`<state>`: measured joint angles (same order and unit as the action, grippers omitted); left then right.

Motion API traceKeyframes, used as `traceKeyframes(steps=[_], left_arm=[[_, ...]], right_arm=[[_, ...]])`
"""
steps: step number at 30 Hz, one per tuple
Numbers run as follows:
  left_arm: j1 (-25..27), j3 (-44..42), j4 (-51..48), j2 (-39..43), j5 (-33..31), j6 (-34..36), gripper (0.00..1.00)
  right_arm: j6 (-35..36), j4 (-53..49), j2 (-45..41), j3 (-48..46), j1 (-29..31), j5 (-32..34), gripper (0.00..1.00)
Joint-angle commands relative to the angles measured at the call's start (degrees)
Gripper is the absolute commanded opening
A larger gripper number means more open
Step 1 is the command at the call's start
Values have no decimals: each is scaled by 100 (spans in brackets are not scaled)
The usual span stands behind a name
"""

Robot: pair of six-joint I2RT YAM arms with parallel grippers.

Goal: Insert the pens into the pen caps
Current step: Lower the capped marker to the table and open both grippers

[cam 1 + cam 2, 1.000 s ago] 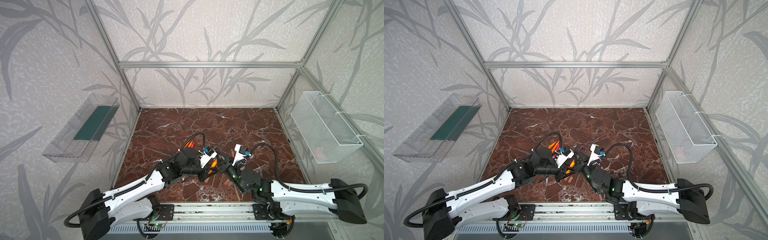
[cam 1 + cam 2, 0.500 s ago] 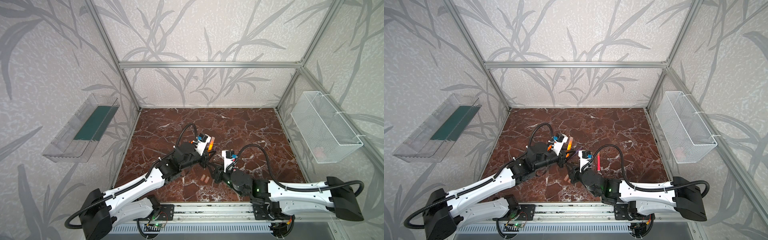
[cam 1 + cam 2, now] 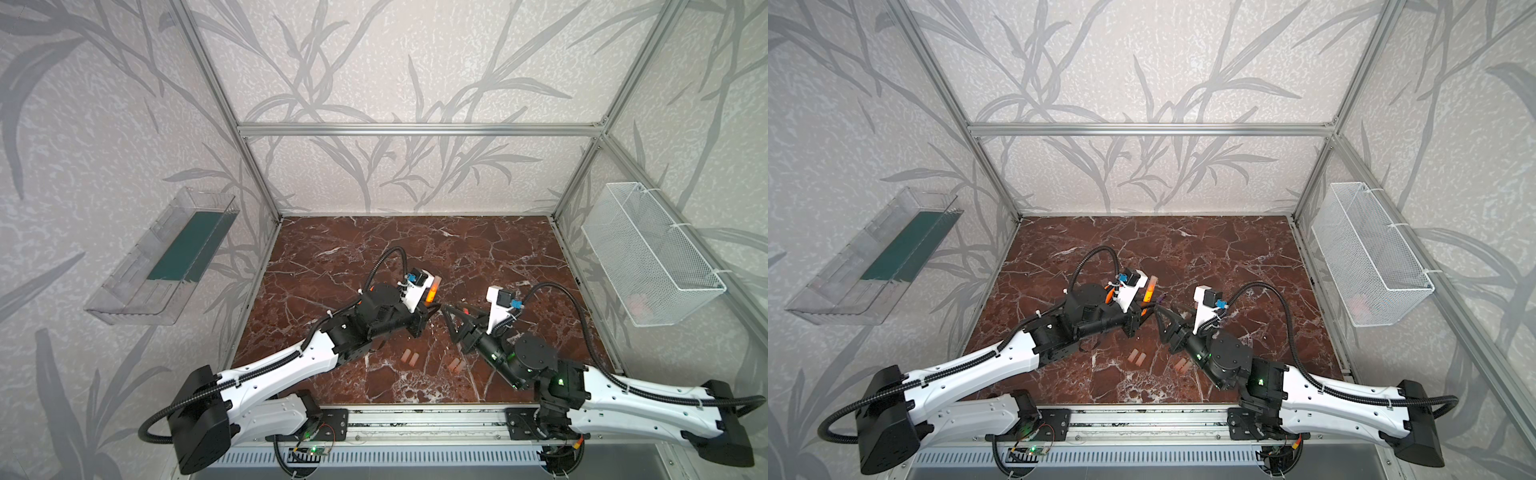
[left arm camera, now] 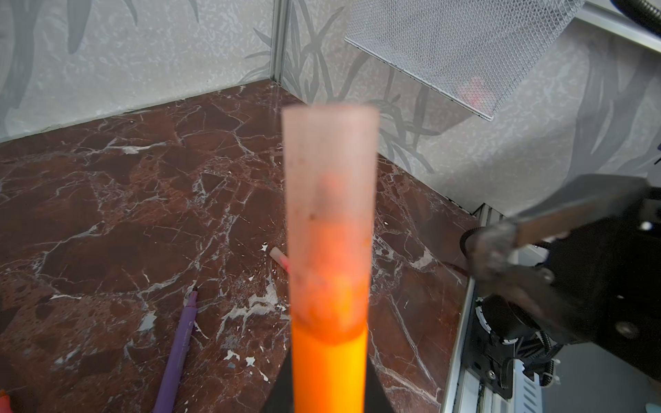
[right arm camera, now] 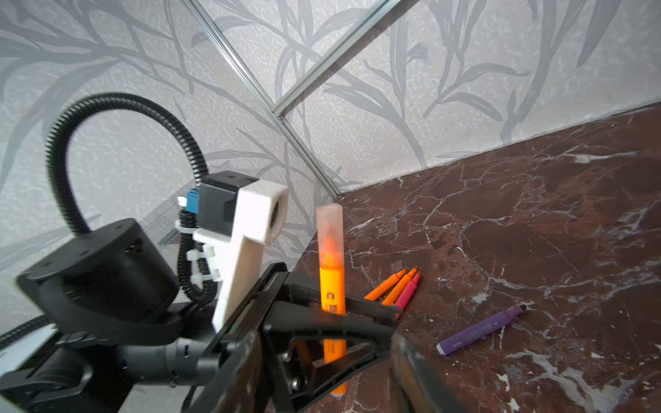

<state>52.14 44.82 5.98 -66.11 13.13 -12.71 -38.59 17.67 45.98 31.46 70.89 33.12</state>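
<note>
My left pincer (image 5: 334, 310) clamped on orange pen (image 5: 332, 282), cap (image 5: 329, 229) on; my right pincer (image 3: 449, 316) spread, empty. Risk: cap maybe not clicked home; a jolt could shed it.

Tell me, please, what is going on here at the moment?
The left gripper holds an orange pen upright, with a cap already on its tip. The right gripper stands open and empty beside it. A purple pen and three more pens lie loose on the table, and four spare caps lie near its front.
</note>
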Motion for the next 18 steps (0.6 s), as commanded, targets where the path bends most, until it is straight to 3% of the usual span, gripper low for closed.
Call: traceKeyframes(steps=[1, 7, 18], left_arm=[[141, 251, -133, -100, 77, 317, 0], [278, 358, -226, -236, 207, 445, 0], [332, 374, -218, -271, 441, 483, 2]], right_arm=[[56, -88, 262, 269, -246, -271, 59], [-74, -111, 613, 498, -580, -524, 56], [-504, -103, 821, 231, -884, -747, 13]])
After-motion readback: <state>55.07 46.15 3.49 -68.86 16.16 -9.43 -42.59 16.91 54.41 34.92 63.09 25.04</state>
